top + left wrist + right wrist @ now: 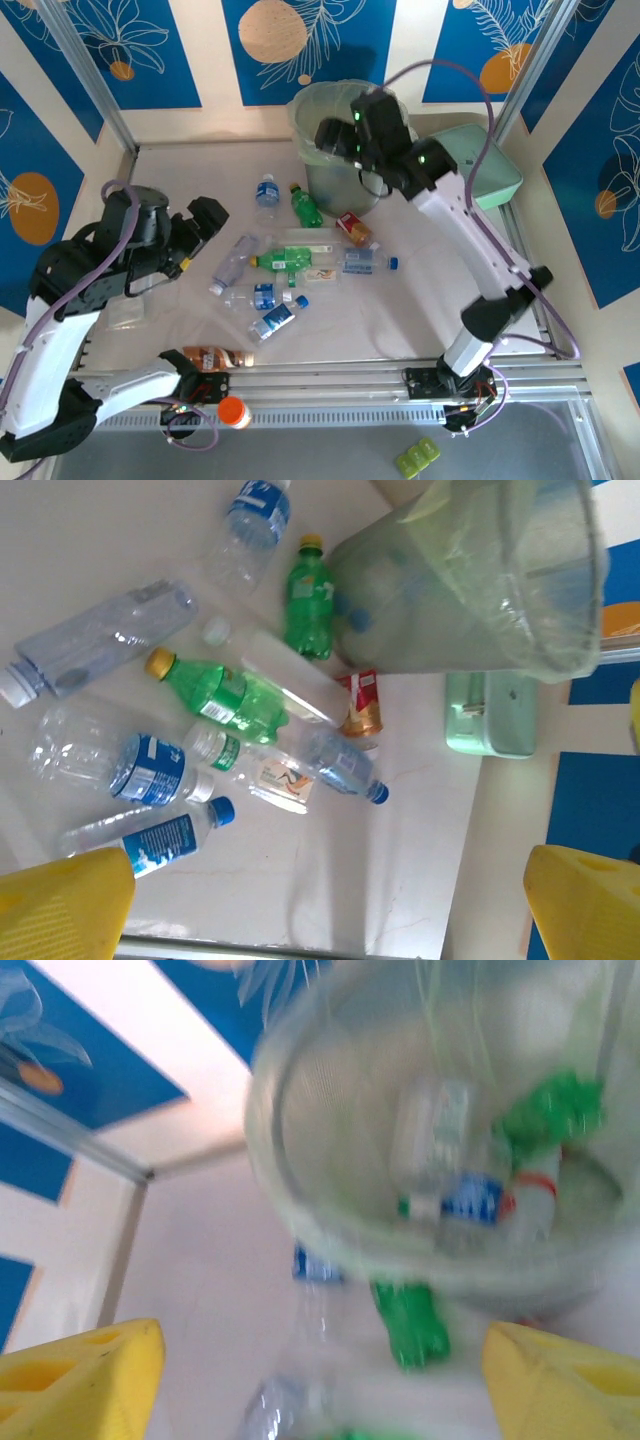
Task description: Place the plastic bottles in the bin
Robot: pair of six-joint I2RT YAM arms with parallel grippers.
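Few bottles (470,1200) in bin (335,190), approx ten loose bottles (290,262) at table (420,310) centre; R gripper (320,1360) & L gripper (325,910) both wide open, empty.

I've got the bin (335,182), a tall translucent grey-green bucket with a thin clear liner, standing upright by the far edge of the table (420,300), right of centre. Inside it, blurred, lie a clear blue-labelled bottle (445,1160) and what looks like a green bottle (555,1110). The other plastic bottles (285,262) lie scattered mid-table, mostly on their sides: clear with blue labels, two green, and a red-labelled bottle (352,228) just beside the bin's base. A brown-labelled bottle (212,357) lies at the near edge, left.
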